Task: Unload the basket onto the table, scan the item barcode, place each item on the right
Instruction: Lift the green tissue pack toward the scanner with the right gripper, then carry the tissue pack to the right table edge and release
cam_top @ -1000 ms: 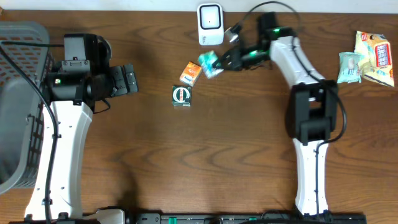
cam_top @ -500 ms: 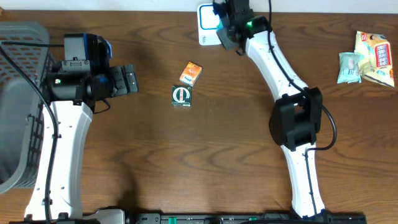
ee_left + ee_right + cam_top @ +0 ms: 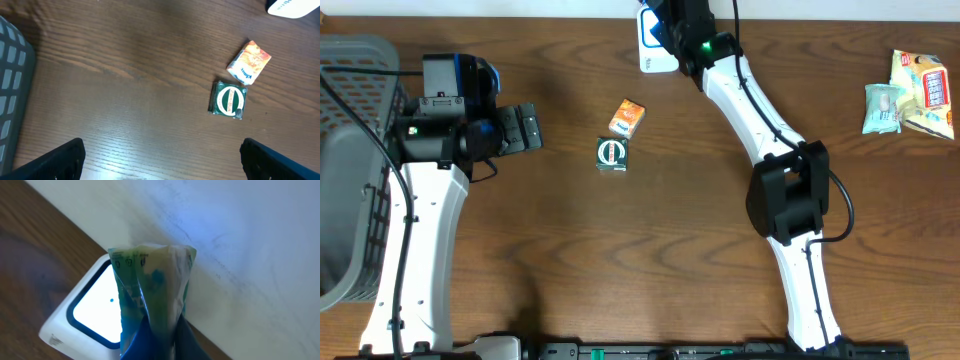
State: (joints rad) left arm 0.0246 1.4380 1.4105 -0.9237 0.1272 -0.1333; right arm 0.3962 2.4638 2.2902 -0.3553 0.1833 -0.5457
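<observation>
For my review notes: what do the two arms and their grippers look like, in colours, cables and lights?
Both share one design. The left arm and right arm have white shell links, black joint housings, a small green light near the wrist and thin black cables alongside. The left gripper is black and blocky. Close up, the right gripper seems to have one blue and one dark finger.

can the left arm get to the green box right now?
Probably yes. The left gripper is open, with only bare table between it and the green box; the orange packet lies close by, not touching.
</observation>
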